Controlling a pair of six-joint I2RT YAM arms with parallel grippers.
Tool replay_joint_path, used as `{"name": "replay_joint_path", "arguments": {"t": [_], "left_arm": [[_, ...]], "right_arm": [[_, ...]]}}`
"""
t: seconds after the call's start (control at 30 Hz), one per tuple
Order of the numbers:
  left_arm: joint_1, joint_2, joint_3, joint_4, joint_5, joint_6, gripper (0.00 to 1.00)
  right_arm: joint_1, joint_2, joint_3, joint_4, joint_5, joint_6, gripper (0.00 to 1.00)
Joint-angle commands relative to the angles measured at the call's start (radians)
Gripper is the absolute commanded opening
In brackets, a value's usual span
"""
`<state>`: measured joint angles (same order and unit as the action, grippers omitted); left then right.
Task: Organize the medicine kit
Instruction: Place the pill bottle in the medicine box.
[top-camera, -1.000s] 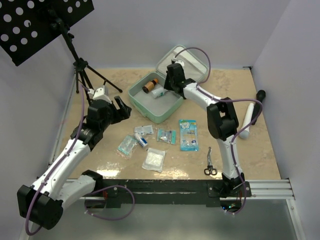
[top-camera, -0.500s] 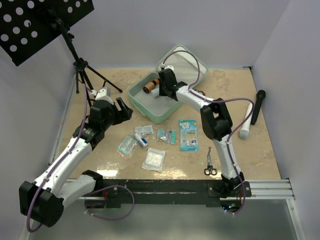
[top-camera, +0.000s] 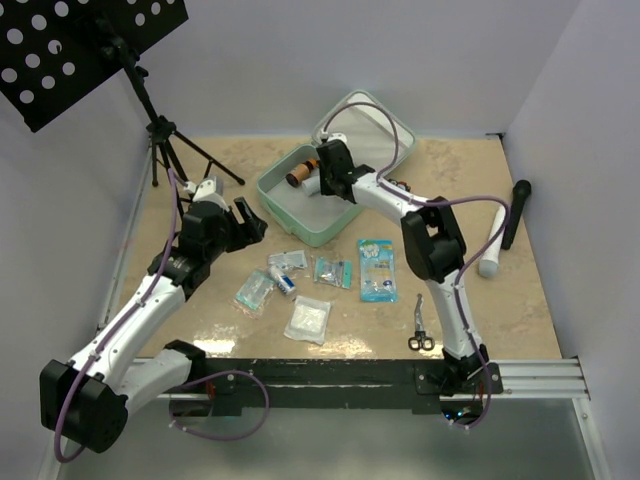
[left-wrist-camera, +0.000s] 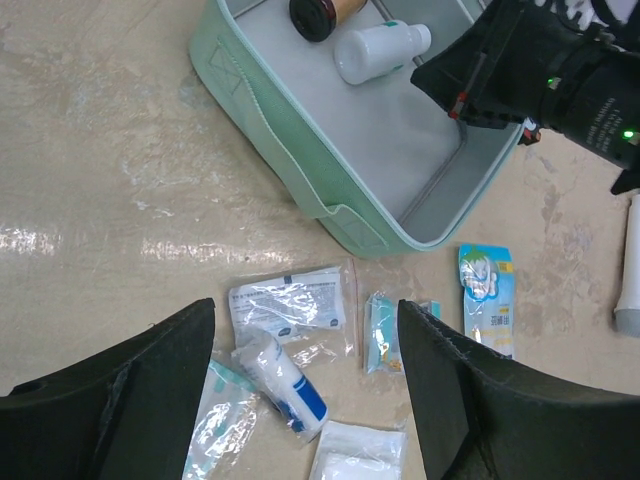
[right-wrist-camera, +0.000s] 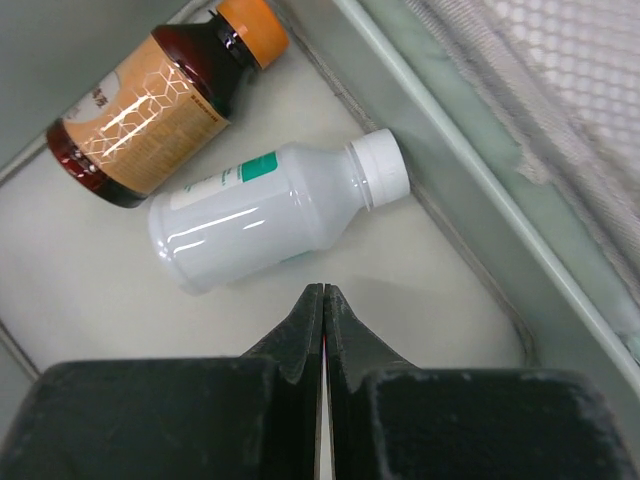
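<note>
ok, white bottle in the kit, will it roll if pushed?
Probably: the white bottle lies on its round side in the medicine kit, so a push likely rolls it toward the brown bottle beside it. Its glossy plastic looks slippery, probably light.

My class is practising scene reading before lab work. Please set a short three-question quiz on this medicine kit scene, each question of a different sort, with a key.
1. True or false: the right gripper is shut and holds nothing.
2. How many bottles lie inside the medicine kit? A one, B two, C four.
3. Fill in: the scissors lie on the table nearest the ___ arm's base.
Key: 1 true. 2 B, the white bottle and the brown bottle. 3 right.
</note>
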<state>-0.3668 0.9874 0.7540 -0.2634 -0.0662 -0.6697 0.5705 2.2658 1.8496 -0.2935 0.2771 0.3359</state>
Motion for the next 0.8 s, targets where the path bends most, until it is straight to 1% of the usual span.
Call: {"name": "replay_joint_path", "arguments": {"t": [0.0, 0.23, 0.47, 0.77], "left_arm": [[0.0, -0.018, -0.004, 0.03, 0.006, 0.002, 0.78], [0.0, 0.0, -0.007, 0.029, 0.008, 0.01, 0.78], [0.0, -0.003, -0.007, 0.007, -0.014, 0.025, 0.78], [0.0, 0.007, -0.007, 0.0, -0.012, 0.025, 0.78]], "right_arm": [[0.006, 0.057, 0.098, -0.038, 0.007, -0.034, 0.0], [0.005, 0.142, 0.229, -0.073, -0.001, -0.028, 0.0], [0.005, 0.184, 0.298, -0.064, 0.004, -0.02, 0.0], [0.003, 0.179, 0.295, -0.027, 0.002, -0.005, 0.0]]}}
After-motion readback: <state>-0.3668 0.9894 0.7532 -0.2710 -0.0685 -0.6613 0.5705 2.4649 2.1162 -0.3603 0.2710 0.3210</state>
